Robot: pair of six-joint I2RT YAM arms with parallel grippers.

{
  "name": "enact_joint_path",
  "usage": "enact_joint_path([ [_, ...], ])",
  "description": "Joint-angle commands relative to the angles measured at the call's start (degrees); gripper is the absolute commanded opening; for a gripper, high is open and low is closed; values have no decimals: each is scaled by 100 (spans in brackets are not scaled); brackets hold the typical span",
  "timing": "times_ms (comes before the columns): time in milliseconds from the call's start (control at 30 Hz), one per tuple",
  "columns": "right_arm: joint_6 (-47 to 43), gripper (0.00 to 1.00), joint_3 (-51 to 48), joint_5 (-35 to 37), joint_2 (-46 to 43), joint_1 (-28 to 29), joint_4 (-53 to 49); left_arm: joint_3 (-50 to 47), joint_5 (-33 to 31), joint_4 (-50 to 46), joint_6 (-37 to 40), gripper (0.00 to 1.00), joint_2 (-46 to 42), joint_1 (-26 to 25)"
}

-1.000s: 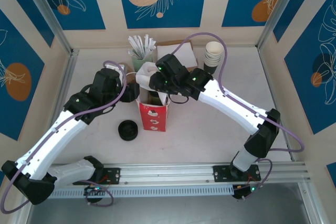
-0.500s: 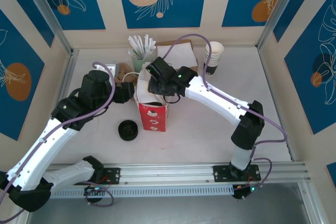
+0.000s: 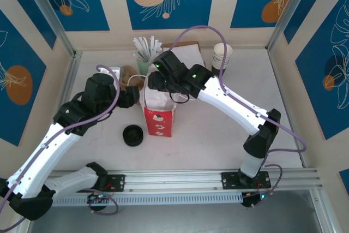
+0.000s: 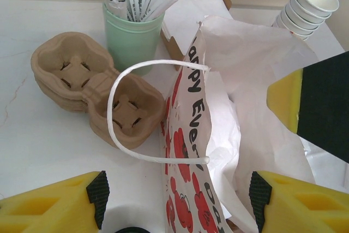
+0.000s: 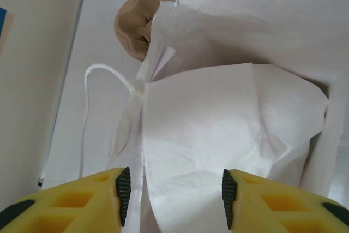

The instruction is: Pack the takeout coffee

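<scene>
Right gripper (image 5: 174,197) was spread, empty, above the red-and-white paper bag's (image 3: 159,119) mouth. Left gripper (image 4: 177,203) was unclenched at its left side. Olive-green black-lidded paper cup hidden, probably inside. Risk: a finger snagging crumpled paper could topple the bag.

You've got one legible print: black lettering running down the side panel of the red-and-white bag (image 4: 188,135) in the left wrist view. It reads "appy Every Da", cut off at both ends. In the top view the bag's print is too small to read.
</scene>
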Motion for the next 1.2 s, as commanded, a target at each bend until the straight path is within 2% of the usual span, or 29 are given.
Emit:
enact_joint_path([
  [0, -65, 48, -59, -223, -14, -100, 188, -9, -84, 17, 87, 70, 1, 73],
  [200, -87, 46, -309, -452, 82, -255, 532, -123, -157, 155, 85, 71, -17, 72],
  [333, -3, 39, -397, -768, 340, -407, 738, -132, -130, 196, 59, 70, 29, 71],
  [467, -18, 34, -347, -624, 684, -418, 721, -169, -156, 175, 44, 71, 9, 71],
  [767, -13, 30, 34, -215, 1360, -412, 169, -298, -113, 180, -20, 71, -43, 73],
  [1167, -474, 33, 858, -212, 654, -234, -180, -330, -278, 252, 43, 71, -51, 76],
])
